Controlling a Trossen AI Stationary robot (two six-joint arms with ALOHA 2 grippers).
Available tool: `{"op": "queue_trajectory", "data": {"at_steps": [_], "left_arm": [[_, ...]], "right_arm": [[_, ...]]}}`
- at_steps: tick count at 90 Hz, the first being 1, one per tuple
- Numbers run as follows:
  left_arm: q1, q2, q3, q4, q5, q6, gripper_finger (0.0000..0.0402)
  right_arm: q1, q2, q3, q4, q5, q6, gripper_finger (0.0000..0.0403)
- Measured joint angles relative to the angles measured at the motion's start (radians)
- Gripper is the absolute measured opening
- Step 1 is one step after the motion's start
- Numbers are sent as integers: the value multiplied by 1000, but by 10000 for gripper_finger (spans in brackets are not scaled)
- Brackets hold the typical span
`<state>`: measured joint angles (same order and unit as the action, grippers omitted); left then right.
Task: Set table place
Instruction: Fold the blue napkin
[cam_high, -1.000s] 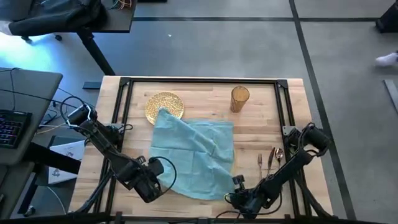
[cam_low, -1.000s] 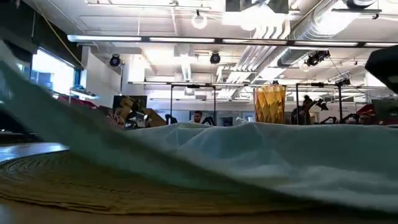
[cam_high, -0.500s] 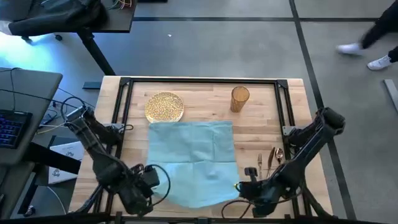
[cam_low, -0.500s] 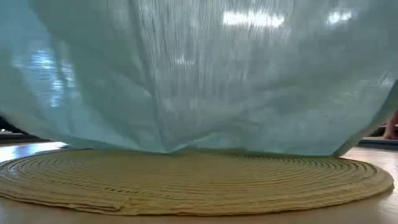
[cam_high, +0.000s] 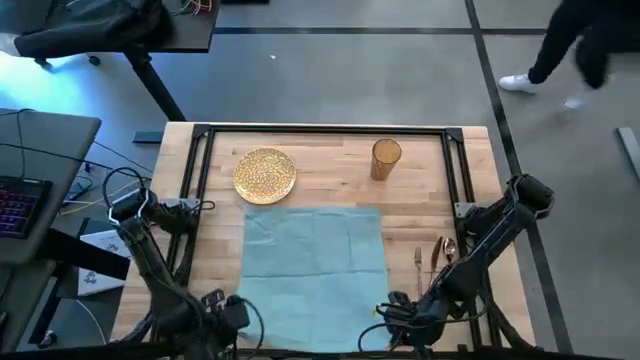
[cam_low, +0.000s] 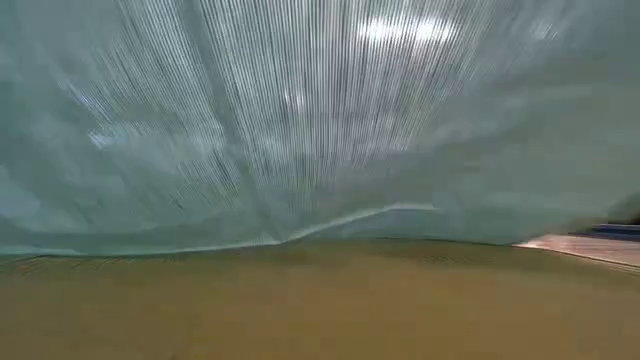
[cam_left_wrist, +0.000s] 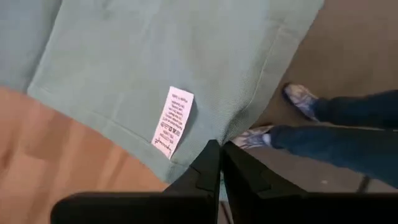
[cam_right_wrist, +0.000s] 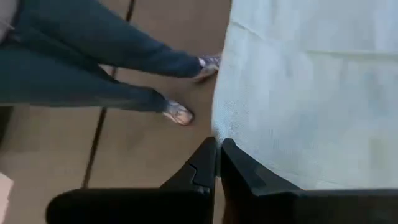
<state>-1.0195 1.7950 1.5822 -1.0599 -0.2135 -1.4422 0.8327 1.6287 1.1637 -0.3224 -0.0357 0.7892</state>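
Teal napkin (cam_high: 315, 265) spreads plain and pale across the light-wood tabletop (cam_high: 330, 165), fine ribbed weave glowing in the low view, a white care label (cam_left_wrist: 173, 122) with dark print at its hem. Gold speckled plate (cam_high: 265, 174), amber tumbler (cam_high: 386, 158), copper-coloured cutlery (cam_high: 433, 256). Black rail frame (cam_high: 320, 130), dark arms. A person's blue trousers (cam_right_wrist: 81, 59) over brown floor.

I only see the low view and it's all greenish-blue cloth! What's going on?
Observer: Both arms hold the teal napkin spread flat over the table's near half.
Operator: Who's holding it?
Observer: The left pincer and right pincer are each shut on a near corner.
Operator: Anything else on the table?
Observer: A gold speckled plate and an amber tumbler stand beyond the napkin; the cutlery lies to its right.
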Motion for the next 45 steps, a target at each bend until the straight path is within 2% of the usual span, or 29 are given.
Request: {"op": "queue_trajectory", "data": {"at_steps": [12, 21, 35, 45], "left_arm": [[-1, -9, 0, -53, -48, -46, 0], [6, -16, 1, -159, -127, -101, 0], [56, -13, -1, -384, -210, -168, 0], [127, -18, -55, -514, -243, -284, 0]], "right_arm": [[-48, -16, 0, -7, 12, 22, 0], [-93, -50, 0, -61, 77, 33, 0], [-201, -136, 0, -344, 223, 146, 0], [-285, -180, 0, -586, 315, 201, 0]]}}
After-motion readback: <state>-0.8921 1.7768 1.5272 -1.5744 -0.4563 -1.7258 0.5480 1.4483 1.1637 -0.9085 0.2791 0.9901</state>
